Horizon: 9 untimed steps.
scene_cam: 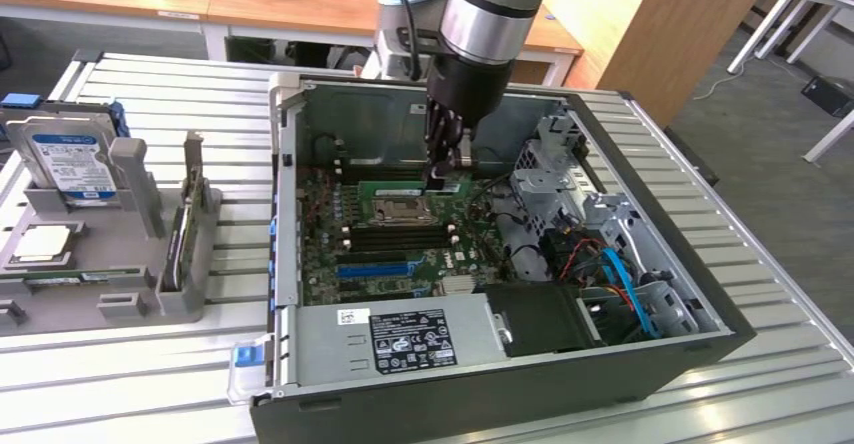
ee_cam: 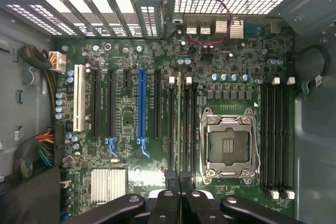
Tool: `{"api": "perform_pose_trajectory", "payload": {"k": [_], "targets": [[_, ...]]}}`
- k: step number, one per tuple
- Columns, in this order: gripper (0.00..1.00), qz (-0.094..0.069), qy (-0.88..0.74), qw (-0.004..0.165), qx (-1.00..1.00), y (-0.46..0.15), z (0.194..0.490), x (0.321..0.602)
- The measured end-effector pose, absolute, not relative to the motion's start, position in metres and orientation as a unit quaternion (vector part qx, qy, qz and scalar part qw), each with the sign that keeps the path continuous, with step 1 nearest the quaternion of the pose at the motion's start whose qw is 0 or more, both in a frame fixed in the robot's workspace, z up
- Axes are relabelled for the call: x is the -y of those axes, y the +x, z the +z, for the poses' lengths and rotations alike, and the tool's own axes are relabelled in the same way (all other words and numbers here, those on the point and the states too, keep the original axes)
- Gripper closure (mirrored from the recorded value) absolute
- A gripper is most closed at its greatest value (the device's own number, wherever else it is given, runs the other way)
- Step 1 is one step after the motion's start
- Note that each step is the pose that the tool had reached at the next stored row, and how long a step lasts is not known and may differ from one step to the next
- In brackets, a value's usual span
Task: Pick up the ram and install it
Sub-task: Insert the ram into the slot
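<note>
The ram (scene_cam: pixel 400 186) is a thin green stick held on edge in the air above the memory slots of the motherboard. In the wrist view the ram (ee_cam: pixel 179 124) appears edge-on as a narrow line between black slots beside the CPU socket (ee_cam: pixel 229 145). My gripper (scene_cam: pixel 441 172) reaches straight down into the open computer case onto one end of the stick. Its black fingers (ee_cam: pixel 169 195) are shut around the ram's top edge, so my gripper (ee_cam: pixel 178 182) grips it there.
The case's walls (scene_cam: pixel 287 164) surround the board. A power supply (scene_cam: pixel 400 339) fills the near side, with drive cages and cables (scene_cam: pixel 601 254) at the exterior view's right. A blue slot strip (ee_cam: pixel 142 106) lies nearby. A hard drive (scene_cam: pixel 74 164) stands in a grey fixture (scene_cam: pixel 80 284) outside.
</note>
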<state>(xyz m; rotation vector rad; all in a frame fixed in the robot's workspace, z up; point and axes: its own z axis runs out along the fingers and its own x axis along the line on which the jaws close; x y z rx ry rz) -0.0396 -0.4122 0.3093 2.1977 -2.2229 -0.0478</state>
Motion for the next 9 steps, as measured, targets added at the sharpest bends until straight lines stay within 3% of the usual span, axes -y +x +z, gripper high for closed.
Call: {"api": "perform_pose_trajectory", "payload": {"k": [9], "targets": [[0.88,-0.015,0.703,0.008,0.711,-0.0397,0.3011,0.4122]]}}
